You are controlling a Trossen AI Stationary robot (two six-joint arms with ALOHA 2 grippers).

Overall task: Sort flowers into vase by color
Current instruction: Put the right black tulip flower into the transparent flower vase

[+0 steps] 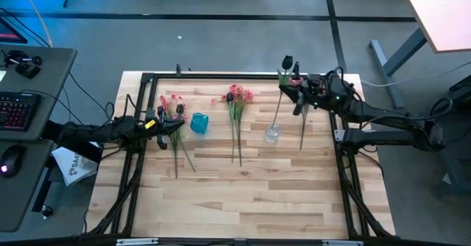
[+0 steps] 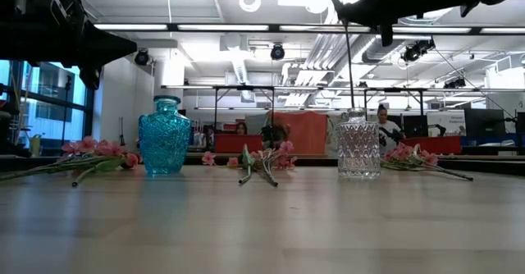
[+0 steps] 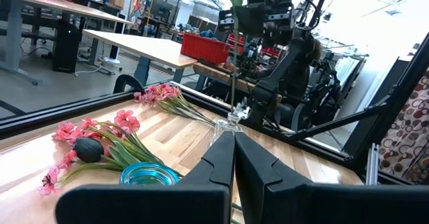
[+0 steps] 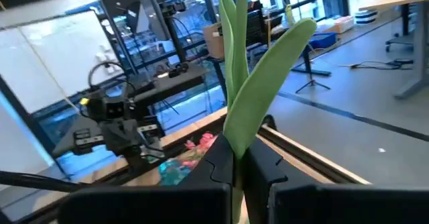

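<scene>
A near-black tulip (image 1: 287, 60) with green leaves (image 4: 258, 83) stands upright over the table's far right. My right gripper (image 1: 289, 85) is shut on it. Its thin stem (image 2: 351, 69) runs down to the mouth of the clear glass vase (image 2: 358, 145). A blue glass vase (image 2: 164, 134) stands left of centre. Pink flower sprays lie flat at the left (image 1: 173, 102), in the middle (image 1: 237, 95) and at the right (image 2: 414, 155). Another dark tulip (image 3: 87, 149) lies among the left sprays. My left gripper (image 3: 234, 143) is shut on nothing, near the blue vase. My right gripper pinches the tulip's stem where the leaves start (image 4: 236, 140), between its two fingers. The fingers reach in level from the table's right side and lie across the upright stem. The bloom is above the fingers; the stem's lower end (image 1: 273, 124) hangs at the clear vase's mouth.
A black frame (image 1: 221, 75) runs along the table's edges. Bare wood lies across the near half of the table (image 1: 243, 202). Beyond the table there are desks, a keyboard (image 1: 18, 110) at the left, and people far back in the room.
</scene>
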